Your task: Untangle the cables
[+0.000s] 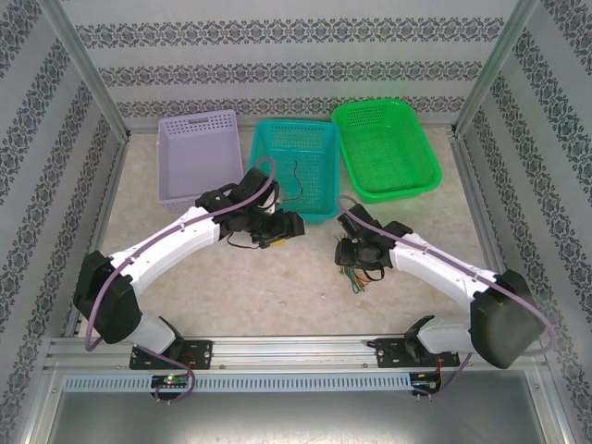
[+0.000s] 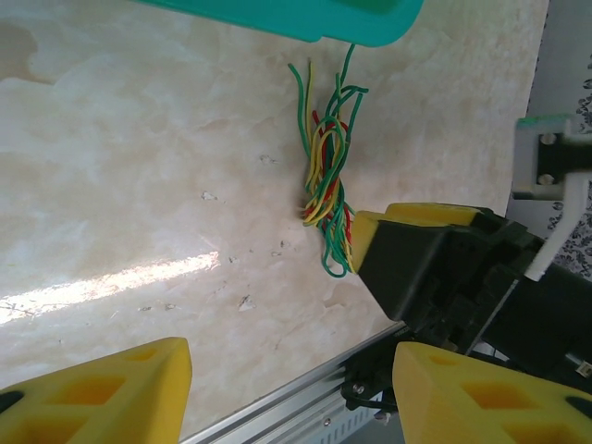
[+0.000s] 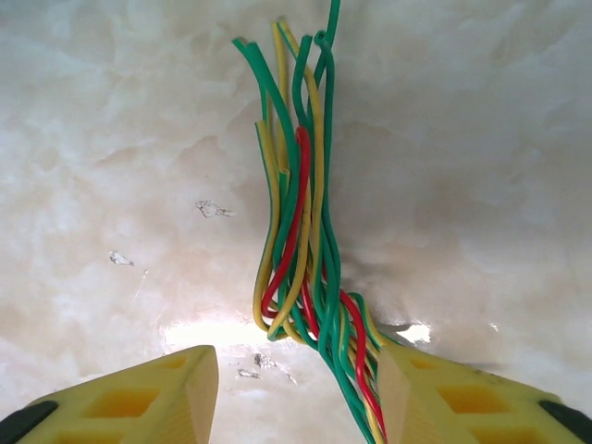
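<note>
The cables lie in one bunch on the table, just in front of the teal basket, on its right-hand side. They are green, yellow and red wires, and they twist round each other in the middle. The ends fan out a little at the top of the bunch.

The right gripper is down low over the bunch, in front of the teal basket. Its two yellow fingers are half open and closing. The bunch runs between them, close to one finger, but nothing is squeezed.

The left gripper is in front of the teal basket too, near its left corner. Its fingers are also only partly open, and it holds nothing. It looks across at the bunch.

One thin dark wire lies inside the teal basket, apart from the others. So I think one wire may be sorted out. The rest is a knot that nobody has pulled open yet. Most of the job is left to do. I think each wire has to be pulled out of the bunch, one by one.
</note>
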### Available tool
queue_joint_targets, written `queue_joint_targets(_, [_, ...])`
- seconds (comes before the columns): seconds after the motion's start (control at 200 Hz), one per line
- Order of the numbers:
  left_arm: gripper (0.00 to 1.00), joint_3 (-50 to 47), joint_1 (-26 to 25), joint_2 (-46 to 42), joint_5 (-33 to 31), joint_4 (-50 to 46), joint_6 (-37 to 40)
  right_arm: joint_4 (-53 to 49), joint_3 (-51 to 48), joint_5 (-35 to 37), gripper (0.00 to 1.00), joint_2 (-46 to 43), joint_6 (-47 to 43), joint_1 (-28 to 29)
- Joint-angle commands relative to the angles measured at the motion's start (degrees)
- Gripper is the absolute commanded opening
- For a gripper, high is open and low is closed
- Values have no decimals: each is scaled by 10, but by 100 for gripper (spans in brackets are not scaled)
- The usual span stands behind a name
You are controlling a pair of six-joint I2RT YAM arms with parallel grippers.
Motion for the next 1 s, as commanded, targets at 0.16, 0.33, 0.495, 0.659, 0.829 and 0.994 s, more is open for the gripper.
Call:
queue_joint_targets(0.16, [59, 6, -8, 0, -9, -2, 16, -27, -23, 14, 34, 8, -34, -14])
queue_joint_targets(0.33, [59, 12, -8, 3, -12, -6, 14, -3, -27, -11, 42, 56, -50, -16])
queue_joint_targets(0.495, [59, 14, -8, 2, -13, -11, 11, 20, -16, -22, 41, 117, -55, -31])
queue_joint_targets(0.659, [59, 10, -8, -6, -19, -10, 5, 64, -25, -46, 27, 165, -62, -41])
queue_joint_targets(0.829, [58, 2, -8, -18, -21, -5, -6, 67, -32, -32, 0, 112, -81, -30])
queue_joint_targets(0.994, [58, 15, -8, -29, -3, 28, -39, 63, -50, 31, 0, -89, -107, 9])
